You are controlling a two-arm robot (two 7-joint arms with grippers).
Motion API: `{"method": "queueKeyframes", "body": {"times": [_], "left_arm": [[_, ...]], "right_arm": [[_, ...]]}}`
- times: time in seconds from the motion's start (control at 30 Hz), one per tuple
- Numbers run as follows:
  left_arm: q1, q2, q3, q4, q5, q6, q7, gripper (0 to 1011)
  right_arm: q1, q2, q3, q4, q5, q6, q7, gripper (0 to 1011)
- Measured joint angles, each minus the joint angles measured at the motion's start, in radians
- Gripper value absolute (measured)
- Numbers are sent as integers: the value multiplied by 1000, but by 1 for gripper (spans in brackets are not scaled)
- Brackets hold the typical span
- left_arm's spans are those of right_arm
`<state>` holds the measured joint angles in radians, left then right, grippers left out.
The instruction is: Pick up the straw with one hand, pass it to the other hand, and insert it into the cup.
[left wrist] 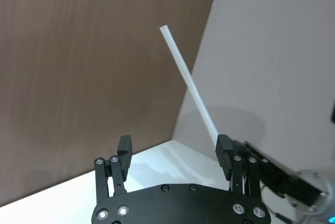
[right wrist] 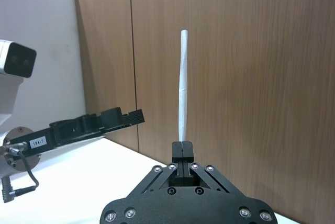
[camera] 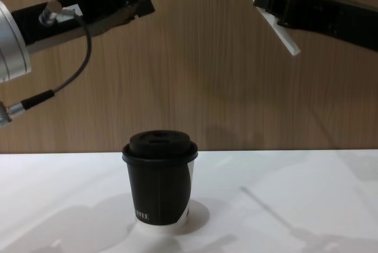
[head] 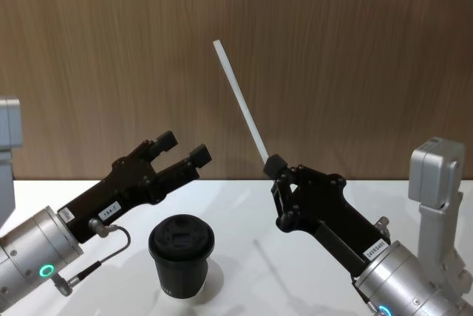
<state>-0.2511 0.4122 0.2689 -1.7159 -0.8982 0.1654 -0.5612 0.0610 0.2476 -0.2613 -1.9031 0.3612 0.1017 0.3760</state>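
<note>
The pick-up looks done and the handover is the step in hand. The right gripper [head: 273, 165] has its fingers closed on the straw [head: 240, 102] near the lower end, holding it in the air well above the tabletop [head: 236, 198]. In the head view the long free shaft leans away toward 11 o'clock, and the chest view shows a short tail poking out below the grip. The left gripper [head: 183, 148] hangs at about 9 o'clock from the right one, fingers spread wide and holding nothing. It is near the straw but apart from it, and its own wrist view puts the shaft just beside one finger rather than between the two. The cup [head: 181, 257] stands upright on the tabletop with its lid on, at roughly 6 o'clock below the left gripper's fingers. Next, I judge, the left gripper has to slide across until the bare shaft above the right gripper's hold lies between its open fingers, then close on it before the right lets go. Releasing too soon would drop the straw. After that comes the harder part — righting the straw and lowering its end into the small opening in the lid.
</note>
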Motion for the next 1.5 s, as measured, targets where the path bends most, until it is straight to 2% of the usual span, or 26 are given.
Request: {"method": "queueKeyframes", "body": {"times": [0.43, 0.73, 1.07, 1.5], "left_arm": [[-79, -30, 22, 102, -123, 46, -134, 1003], [-139, -62, 41, 174, -176, 61, -195, 1003], [-191, -91, 62, 233, -214, 83, -214, 1003], [-250, -120, 95, 293, -242, 115, -215, 1003]], "right_arm": [[1, 3, -4, 2, 4, -4, 2, 0], [1, 3, -5, 3, 4, -5, 4, 0], [1, 4, -6, 4, 5, -5, 4, 0], [1, 4, -6, 3, 5, -5, 3, 0]]}}
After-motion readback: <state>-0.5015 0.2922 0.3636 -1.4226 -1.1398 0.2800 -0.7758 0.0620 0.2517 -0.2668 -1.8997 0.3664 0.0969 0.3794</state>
